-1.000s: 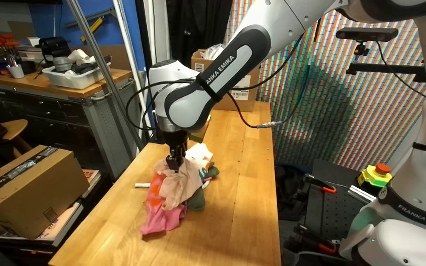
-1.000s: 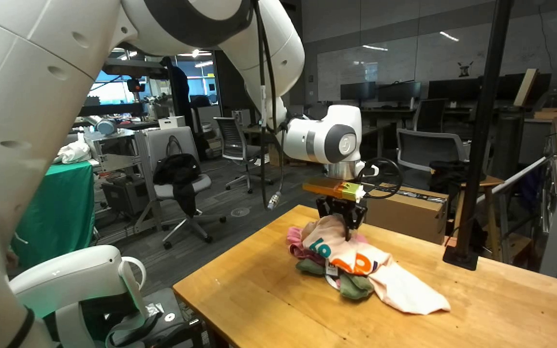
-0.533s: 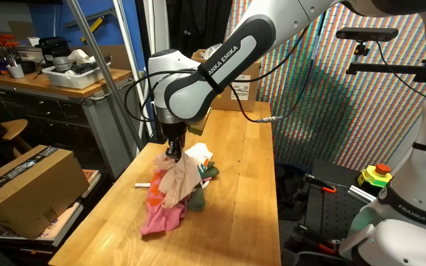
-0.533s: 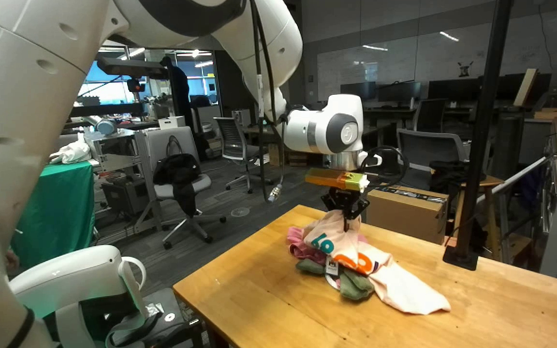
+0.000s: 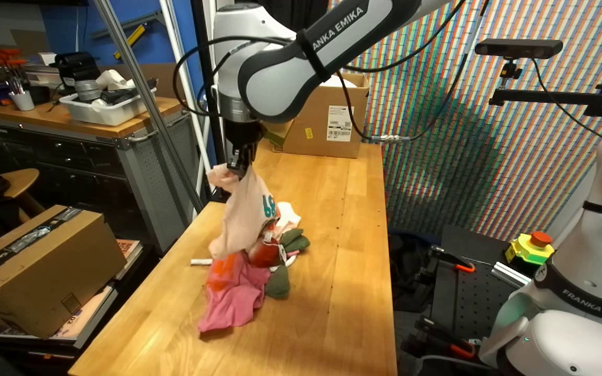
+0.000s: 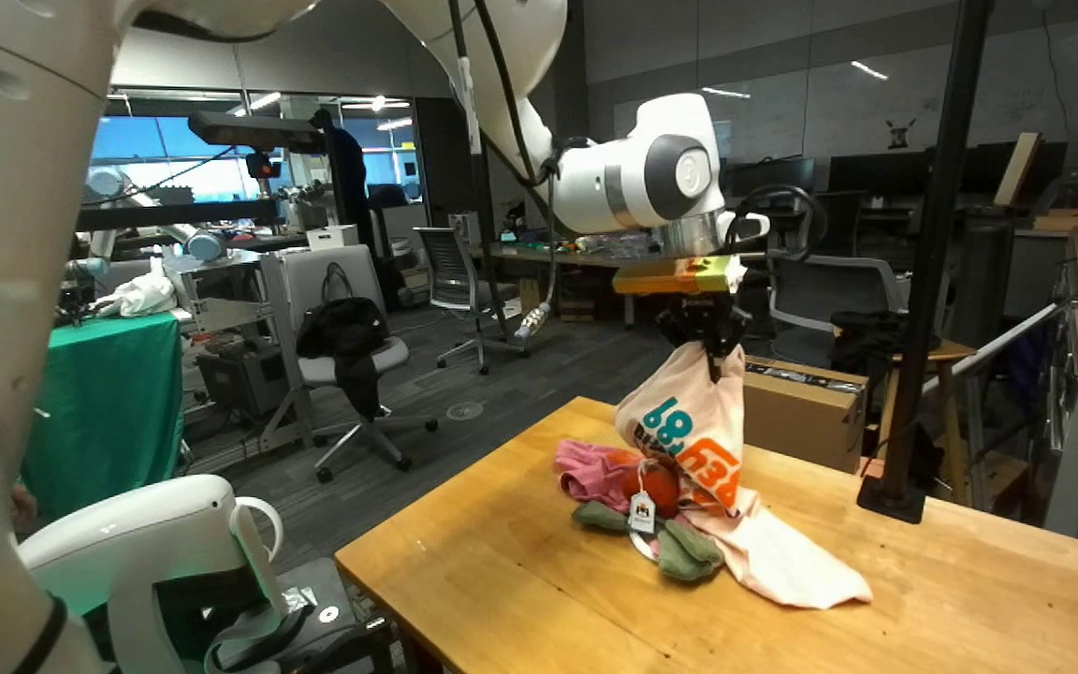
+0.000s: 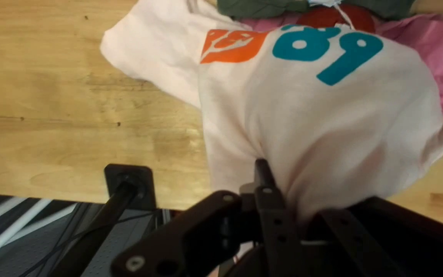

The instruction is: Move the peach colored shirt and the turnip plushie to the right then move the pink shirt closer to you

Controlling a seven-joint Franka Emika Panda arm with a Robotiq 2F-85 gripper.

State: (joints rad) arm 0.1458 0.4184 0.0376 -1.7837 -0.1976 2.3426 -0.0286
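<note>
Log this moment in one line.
claw: shut on peach colored shirt | lift: partial, one end on table | turnip plushie: unheld | pink shirt: unheld, on table

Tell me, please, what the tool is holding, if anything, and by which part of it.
The tool holds the peach shirt by a bunched fold above its print; whether an edge is pinched cannot be told.

Both exterior views: farther off, looking across shared tabletop (image 5: 340,261). Wrist view: close above, facing down.
</note>
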